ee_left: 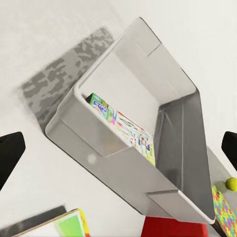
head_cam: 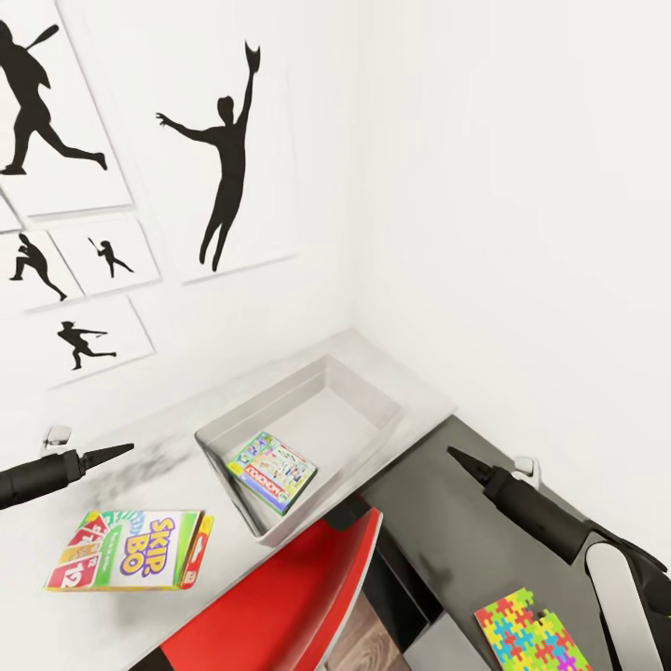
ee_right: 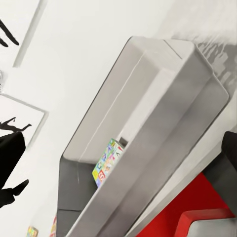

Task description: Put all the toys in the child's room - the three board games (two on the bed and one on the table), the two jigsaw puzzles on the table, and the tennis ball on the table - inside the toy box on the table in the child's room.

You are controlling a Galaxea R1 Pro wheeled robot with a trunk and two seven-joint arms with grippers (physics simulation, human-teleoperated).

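Looking down at the toy box (head_cam: 368,377), sitting on the pale end of the table (head_cam: 37,522), pushed toward the wall corner, prob. to keep the nearer desktop free for working.

Noting the Monopoly game (head_cam: 272,472) lying inside already, at the box's near end, seeming to lean w/ one edge against the wall rather than flat.

Spotting the Skip-Bo game (head_cam: 130,550) resting flat on the pale top, near the box but outside it, below the left gripper (head_cam: 116,452).

Finding one jigsaw puzzle (head_cam: 531,634) lying on the lower dark grey section (head_cam: 447,531), well apart from the box; also catching the tennis ball (ee_left: 231,183) just beside a puzzle edge in the left wrist view.

Judging both pincers spread wide & carrying nothing: fingers (ee_left: 10,158) showing black at opposite edges of the left wrist view, same in the right wrist view. Right gripper (head_cam: 458,457) hovering over the dark section, prob. placed for reaching the puzzle.

Re materials: box reading as opaque grey plastic, smooth, sloped walls, rounded rim. Games looking like glossy printed card, flat & rigid. Puzzle showing a bright mosaic of interlocking bits, thin, likely awkward to pinch off a flat top. Red chair (head_cam: 280,596) tucking in under the desk edge.
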